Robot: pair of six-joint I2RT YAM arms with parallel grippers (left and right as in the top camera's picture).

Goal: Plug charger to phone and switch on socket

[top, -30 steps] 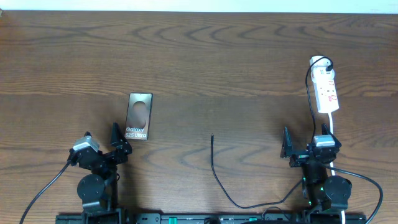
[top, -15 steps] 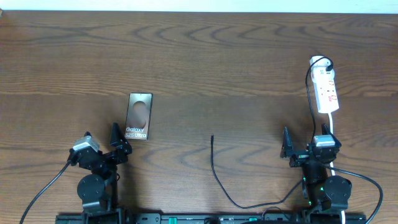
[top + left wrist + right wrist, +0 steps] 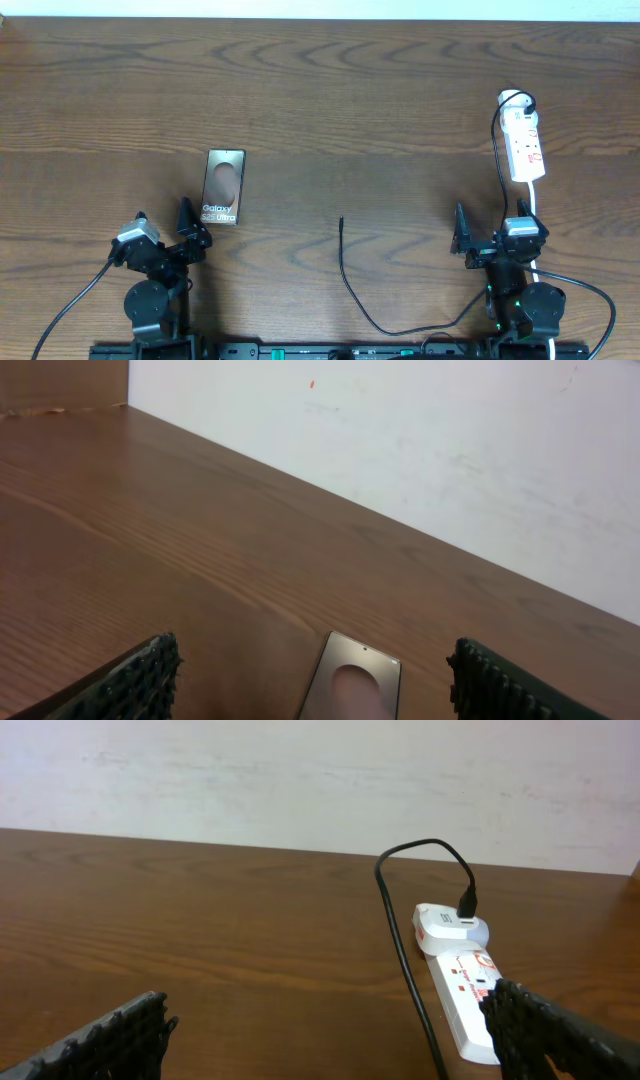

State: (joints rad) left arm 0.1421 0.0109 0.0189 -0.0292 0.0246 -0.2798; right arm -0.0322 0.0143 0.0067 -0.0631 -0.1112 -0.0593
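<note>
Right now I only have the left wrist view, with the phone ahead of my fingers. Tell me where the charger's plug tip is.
Observer: The charger lies to the right of the phone, well apart from it. Its plug tip points away from the robot.
Operator: Give me the socket's position too.
Observer: The white power strip sits at the far right, ahead of the right gripper, with a white adapter at its far end.
Operator: Report the right gripper.
Observer: It is open, with nothing between its fingers.
</note>
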